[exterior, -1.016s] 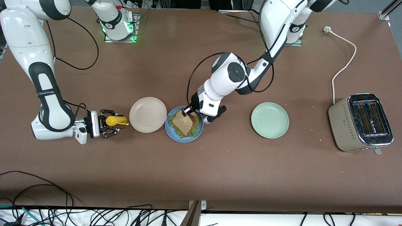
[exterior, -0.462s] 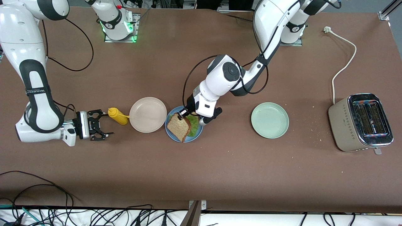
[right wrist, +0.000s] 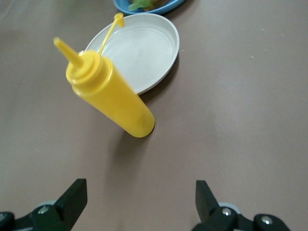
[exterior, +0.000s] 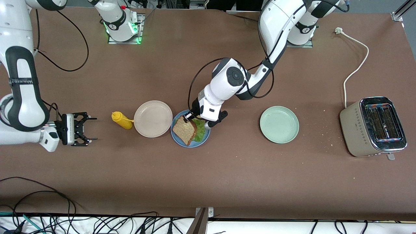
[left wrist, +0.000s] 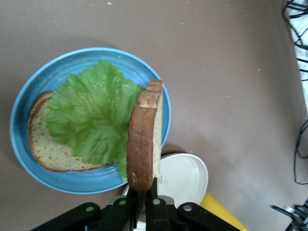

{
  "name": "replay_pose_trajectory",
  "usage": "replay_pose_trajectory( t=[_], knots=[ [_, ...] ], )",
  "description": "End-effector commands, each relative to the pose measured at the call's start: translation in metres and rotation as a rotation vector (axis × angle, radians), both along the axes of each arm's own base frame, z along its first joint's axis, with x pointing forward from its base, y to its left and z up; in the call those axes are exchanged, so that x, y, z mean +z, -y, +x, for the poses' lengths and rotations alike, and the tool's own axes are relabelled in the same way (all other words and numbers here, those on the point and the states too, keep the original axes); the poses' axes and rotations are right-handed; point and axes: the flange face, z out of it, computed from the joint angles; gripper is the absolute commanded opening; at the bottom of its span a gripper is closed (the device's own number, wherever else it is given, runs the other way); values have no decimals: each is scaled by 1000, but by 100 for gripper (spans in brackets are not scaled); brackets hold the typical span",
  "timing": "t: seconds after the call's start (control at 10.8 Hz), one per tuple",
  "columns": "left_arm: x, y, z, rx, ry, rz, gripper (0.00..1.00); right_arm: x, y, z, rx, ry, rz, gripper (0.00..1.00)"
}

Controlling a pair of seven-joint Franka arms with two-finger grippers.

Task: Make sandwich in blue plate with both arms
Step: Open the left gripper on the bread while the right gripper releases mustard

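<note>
Right now I count two bread slices: one lies on the blue plate (exterior: 205, 138) under a single lettuce leaf (left wrist: 94, 115), the other, the top slice (exterior: 184, 130), is pinched on edge in my left gripper (exterior: 188, 118) over that plate. Three plates sit in a row: beige plate (exterior: 152, 118), blue, mint plate (exterior: 279, 124). One yellow bottle (exterior: 122, 120) stands beside the beige one. My right gripper (exterior: 87, 132) hangs wide open, empty, near it. One toaster (exterior: 373, 126) sits at the left arm's end.

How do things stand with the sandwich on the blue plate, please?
Left claw shut on top bread slice, over lettuce in blue plate. Right claw open, clear of mustard bottle. Nothing in the way.
</note>
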Motion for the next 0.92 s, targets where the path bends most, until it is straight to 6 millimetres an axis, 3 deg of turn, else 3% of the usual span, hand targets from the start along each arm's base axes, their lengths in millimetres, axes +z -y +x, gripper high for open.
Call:
replay_pose_trajectory(
  t=[0.0,0.18,0.37,0.74,0.83],
  knots=[
    [-17,-1,-9,-16,-72,53,0,83,-26,-6,-288,-142,-233,100],
    [-31,-3,-17,-23,-112,80,0,131,-55,-13,-464,-181,-370,100],
    [-39,-4,-21,-19,-129,90,4,158,-64,-24,-688,-238,-462,100],
    [-46,-7,-24,-10,-146,99,50,200,-118,-55,-1087,-275,-646,100],
    [-47,-10,-23,-6,-151,103,73,217,-120,-59,-1141,-247,-626,100]
  ],
)
